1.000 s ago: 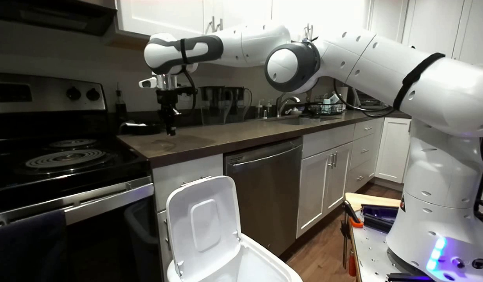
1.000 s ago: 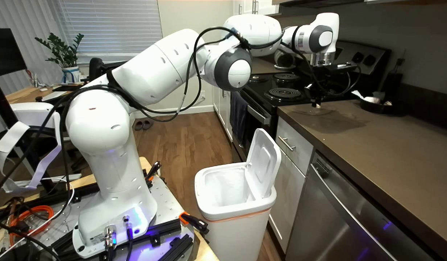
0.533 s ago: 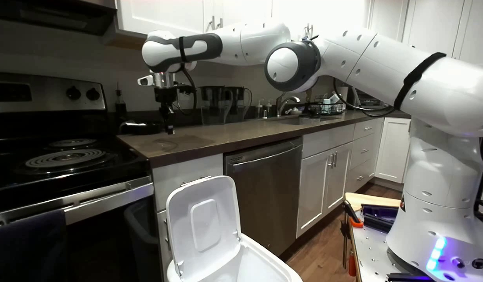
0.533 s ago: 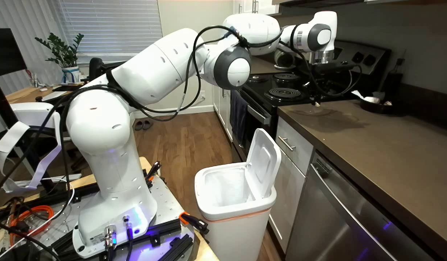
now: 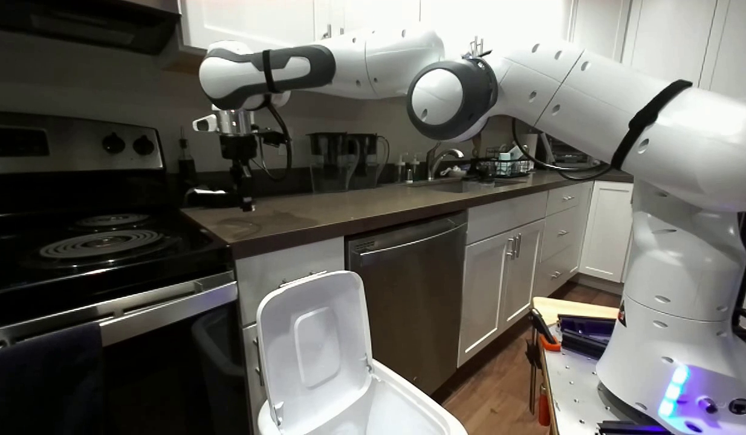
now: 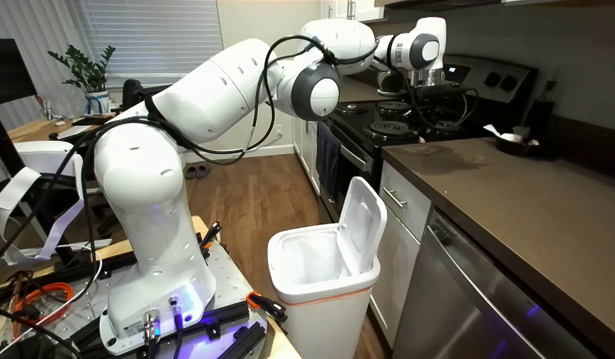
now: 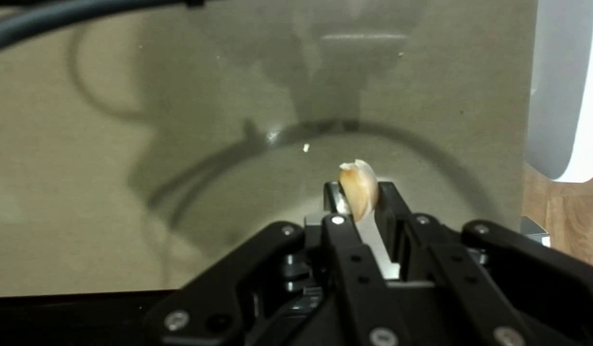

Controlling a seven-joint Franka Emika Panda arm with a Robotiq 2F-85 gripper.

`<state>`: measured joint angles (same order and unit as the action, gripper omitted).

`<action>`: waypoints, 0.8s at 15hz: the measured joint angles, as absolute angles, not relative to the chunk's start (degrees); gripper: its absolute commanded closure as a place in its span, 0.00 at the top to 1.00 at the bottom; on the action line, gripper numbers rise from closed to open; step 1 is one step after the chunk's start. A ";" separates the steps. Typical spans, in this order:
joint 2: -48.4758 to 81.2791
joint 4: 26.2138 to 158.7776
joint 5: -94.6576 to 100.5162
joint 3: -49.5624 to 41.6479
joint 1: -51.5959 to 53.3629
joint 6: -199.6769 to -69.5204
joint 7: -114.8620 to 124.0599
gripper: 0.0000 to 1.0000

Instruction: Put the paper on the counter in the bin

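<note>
We see a smooth white arm (image 6: 223,92) marked with small grey ovals (image 6: 166,172), dark grey bands (image 5: 477,99) around its round joint caps (image 5: 436,96). Black straps (image 5: 642,121) and black cables (image 6: 173,133) cross it, a silver collar (image 5: 233,122) rings the wrist (image 5: 225,75), a blue light (image 5: 674,393) glows on the base (image 5: 696,347), and silver screws (image 7: 176,319) stud the black gripper (image 7: 358,192).

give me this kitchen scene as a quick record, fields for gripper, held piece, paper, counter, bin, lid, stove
gripper: above the counter, closed on something
held piece: looks like a garlic clove, tan with whitish skin
paper: cannot tell; a tiny whitish scrap lies on the counter, but its material is unclear
counter: dark brown top
bin: white, in front of a white cabinet
lid: raised, bin open
stove: black, beside the counter, with coil burners
</note>
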<state>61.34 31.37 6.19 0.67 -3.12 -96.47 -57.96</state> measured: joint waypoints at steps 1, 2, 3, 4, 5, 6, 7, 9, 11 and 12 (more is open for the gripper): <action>61.38 31.37 6.19 0.64 -3.17 -96.47 -57.96 0.20; 61.40 31.37 6.19 0.64 -3.32 -96.47 -57.96 0.20; 61.41 31.37 6.19 0.64 -3.42 -96.47 -57.96 0.20; 61.41 31.37 6.19 0.64 -3.46 -96.47 -57.96 0.05; 61.41 31.37 6.19 0.63 -3.48 -96.47 -57.96 0.05; 61.43 31.37 6.19 0.64 -3.46 -96.47 -57.96 0.05; 61.50 31.37 6.19 0.63 -3.46 -96.44 -57.96 0.05; 61.61 31.67 6.19 0.30 -3.59 -95.98 -57.84 0.05; 61.59 32.17 6.19 -0.13 -4.06 -95.00 -56.68 0.05; 61.52 32.44 6.19 -0.25 -4.45 -94.59 -55.81 0.05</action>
